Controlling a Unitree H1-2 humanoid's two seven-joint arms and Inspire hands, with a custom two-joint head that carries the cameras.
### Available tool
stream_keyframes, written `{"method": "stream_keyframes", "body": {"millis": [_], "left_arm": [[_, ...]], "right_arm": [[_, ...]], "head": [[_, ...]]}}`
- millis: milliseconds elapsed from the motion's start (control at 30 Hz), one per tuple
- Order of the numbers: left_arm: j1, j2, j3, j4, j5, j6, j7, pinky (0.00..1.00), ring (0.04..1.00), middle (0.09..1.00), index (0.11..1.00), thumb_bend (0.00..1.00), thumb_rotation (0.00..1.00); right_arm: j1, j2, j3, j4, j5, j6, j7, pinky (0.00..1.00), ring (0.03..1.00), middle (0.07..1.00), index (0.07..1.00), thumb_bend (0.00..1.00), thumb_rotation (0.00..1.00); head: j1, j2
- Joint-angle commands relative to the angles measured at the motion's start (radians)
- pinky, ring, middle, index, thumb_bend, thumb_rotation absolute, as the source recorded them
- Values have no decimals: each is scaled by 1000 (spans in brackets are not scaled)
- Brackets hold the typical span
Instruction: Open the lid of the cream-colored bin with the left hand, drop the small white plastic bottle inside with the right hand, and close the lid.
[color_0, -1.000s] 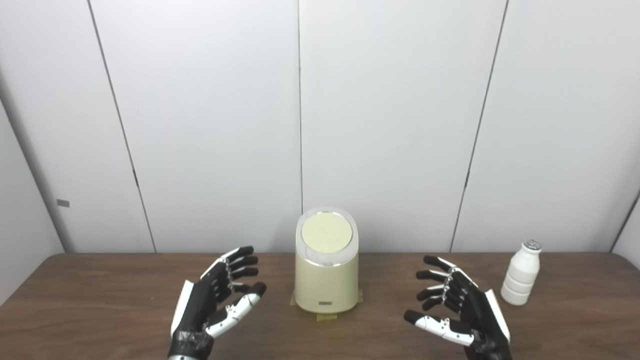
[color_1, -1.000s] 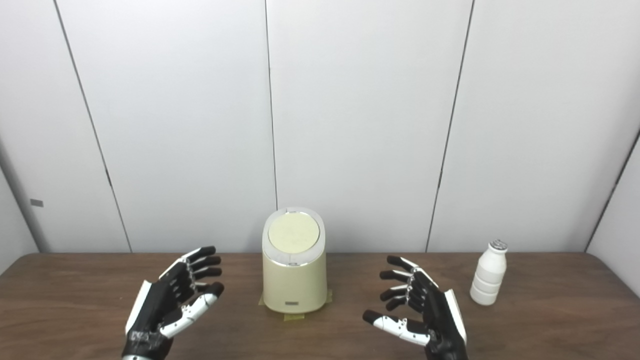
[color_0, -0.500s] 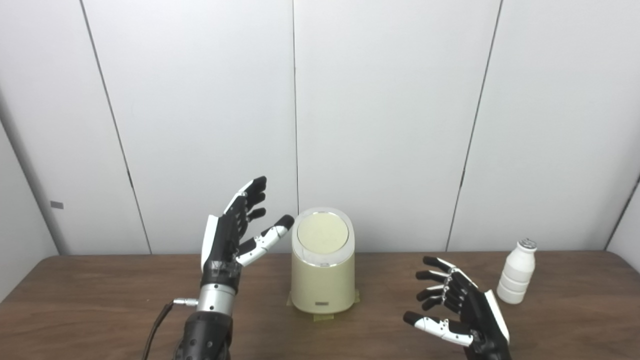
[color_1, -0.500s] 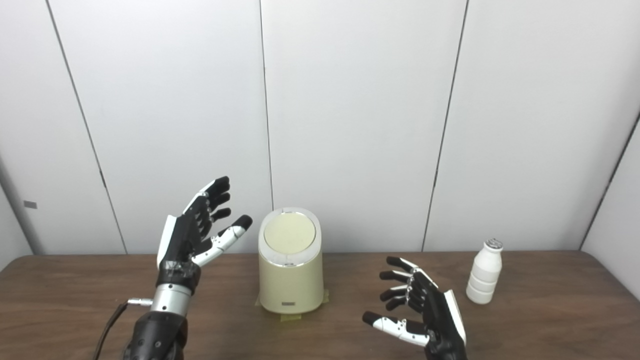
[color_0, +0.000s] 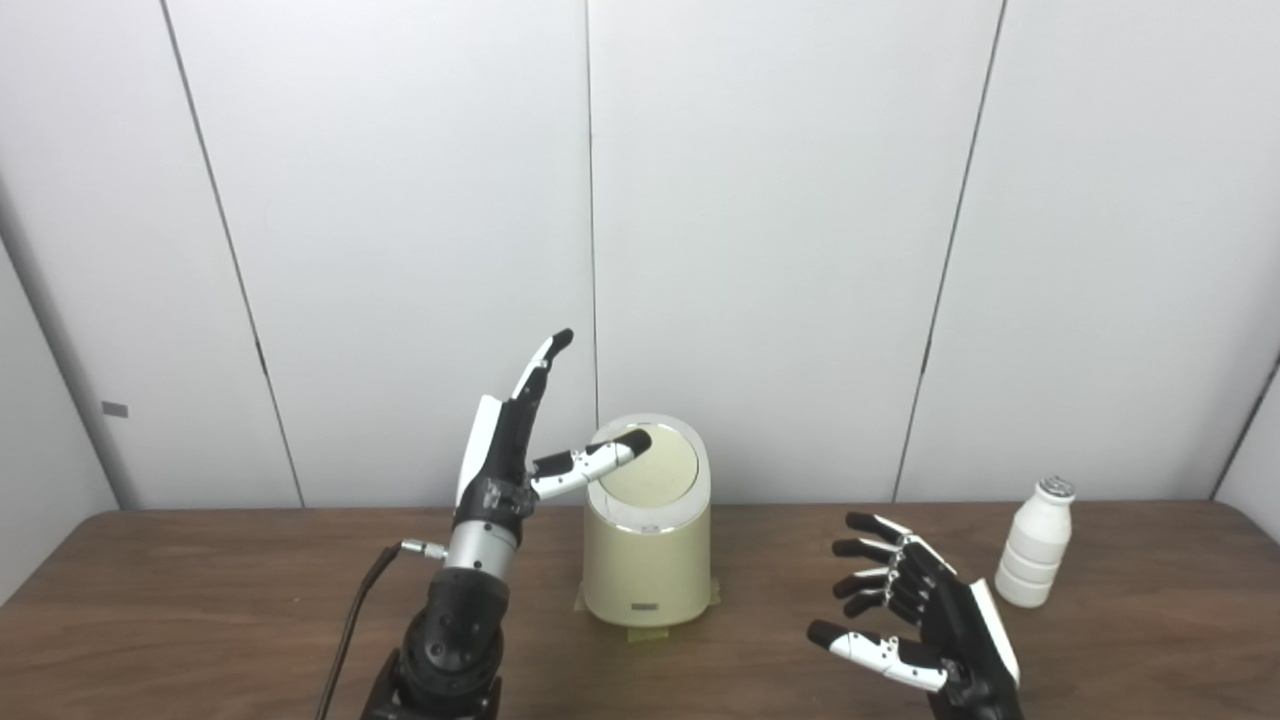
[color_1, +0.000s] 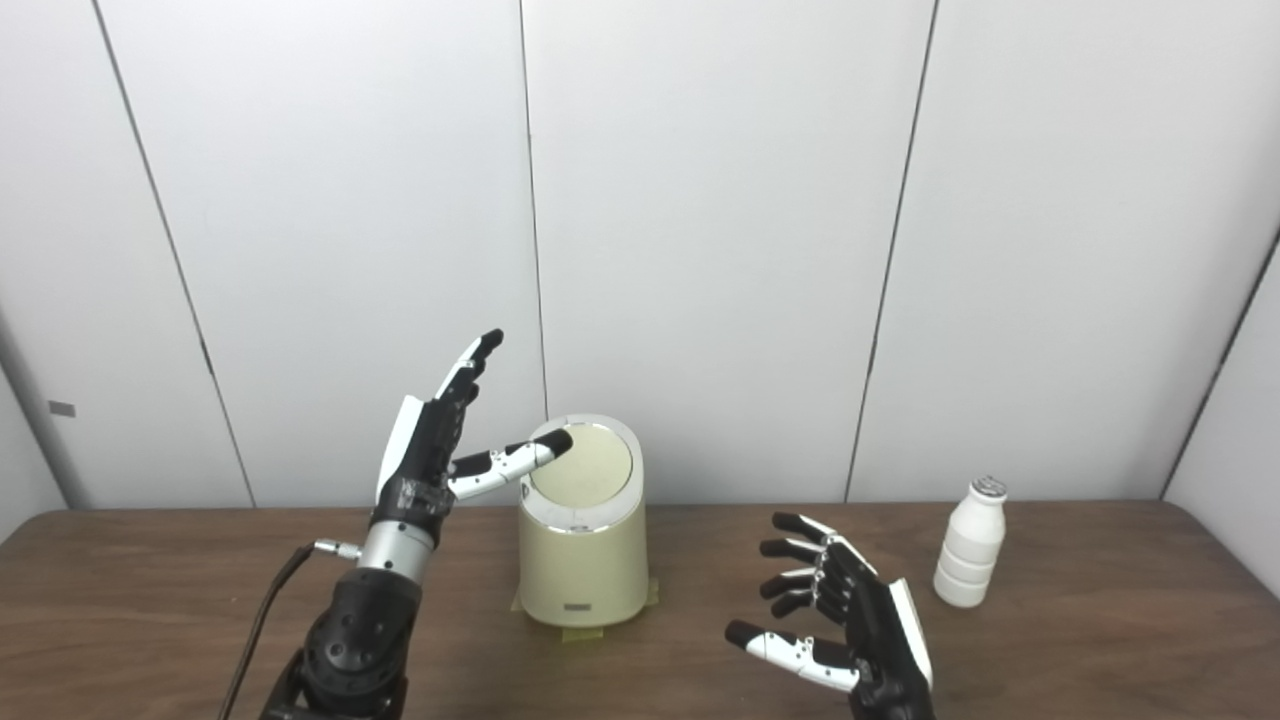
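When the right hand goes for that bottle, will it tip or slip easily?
Probably tippy: the bottle stands upright, tall and narrow, free on the table, so a sideways nudge may topple it and let it roll. Its ribbed body should help the grip. The right hand is open and apart from it.

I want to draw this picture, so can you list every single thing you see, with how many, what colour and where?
bin: one, cream, middle of the table, lid shut
tape: yellowish bits, under the bin's base
bottle: one, white, small, upright at the table's right
table: one, dark brown wood, across the bottom
wall: white panels, behind the table
cable: one, black, along the left arm
left hand: one, black and white, open, raised beside the bin, thumb over the lid
right hand: one, black and white, open, low, left of the bottle
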Motion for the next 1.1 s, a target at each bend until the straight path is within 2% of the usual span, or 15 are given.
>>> {"method": "stream_keyframes", "body": {"millis": [0,200,533,767,1067], "left_arm": [[-64,18,-16,-2,35,-22,10,1000,1000,1000,998,926,270],[-77,41,-42,21,66,-1,-10,1000,1000,1000,1000,974,233],[-108,75,-92,74,178,21,11,1000,1000,1000,1000,891,90],[-122,68,-92,118,192,11,33,1000,1000,1000,1000,853,91],[-148,55,-92,181,209,-8,89,1000,1000,1000,1000,809,157]], "right_arm": [[-35,-3,-3,-14,5,-46,-5,433,527,672,740,709,123],[-39,1,-3,-10,-2,-45,-12,424,520,673,746,707,117],[-38,13,-2,-19,3,-44,-18,418,514,672,745,702,124],[-41,16,-4,-5,8,-55,-17,413,510,678,750,704,138],[-36,23,1,-33,-12,-32,-25,411,510,675,725,696,130]], "head": [[1,1],[-5,1],[-13,2],[-20,3],[-27,6]]}}
